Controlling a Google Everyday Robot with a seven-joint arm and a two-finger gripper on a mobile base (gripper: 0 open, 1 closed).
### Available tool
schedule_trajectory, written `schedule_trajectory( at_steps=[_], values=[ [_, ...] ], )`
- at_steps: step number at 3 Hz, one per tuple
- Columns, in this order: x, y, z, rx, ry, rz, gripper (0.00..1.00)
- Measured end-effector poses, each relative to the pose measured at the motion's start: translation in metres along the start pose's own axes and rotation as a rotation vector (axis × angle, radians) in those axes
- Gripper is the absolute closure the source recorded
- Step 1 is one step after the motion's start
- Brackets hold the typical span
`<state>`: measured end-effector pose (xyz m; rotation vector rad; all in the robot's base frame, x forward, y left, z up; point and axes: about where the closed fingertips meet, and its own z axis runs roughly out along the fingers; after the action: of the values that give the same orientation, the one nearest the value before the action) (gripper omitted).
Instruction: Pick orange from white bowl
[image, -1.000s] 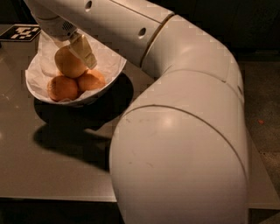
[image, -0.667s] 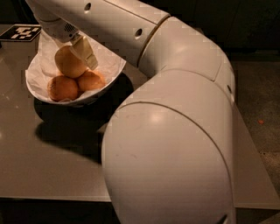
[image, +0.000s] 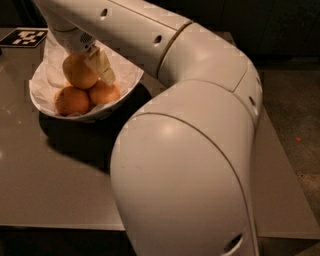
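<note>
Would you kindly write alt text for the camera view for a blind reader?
The robot's pincer is at the orange in the white bowl, above two smaller fruits, on a grey table; the white arm fills the foreground.

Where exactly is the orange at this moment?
In the camera view the orange is at the upper left, inside the white bowl. It rests on top of two smaller fruits, with the gripper against its right side.
</note>
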<state>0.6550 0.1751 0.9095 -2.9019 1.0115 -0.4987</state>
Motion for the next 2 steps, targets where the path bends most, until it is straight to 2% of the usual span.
schedule_trajectory(
  at_steps=[1,2],
  values=[
    [0.0005,-0.0094,0.0005,0.037,0.002,0.001,0.43],
    [0.0014,-0.0109,-0.0019,0.041,0.002,0.001,0.66]
  ],
)
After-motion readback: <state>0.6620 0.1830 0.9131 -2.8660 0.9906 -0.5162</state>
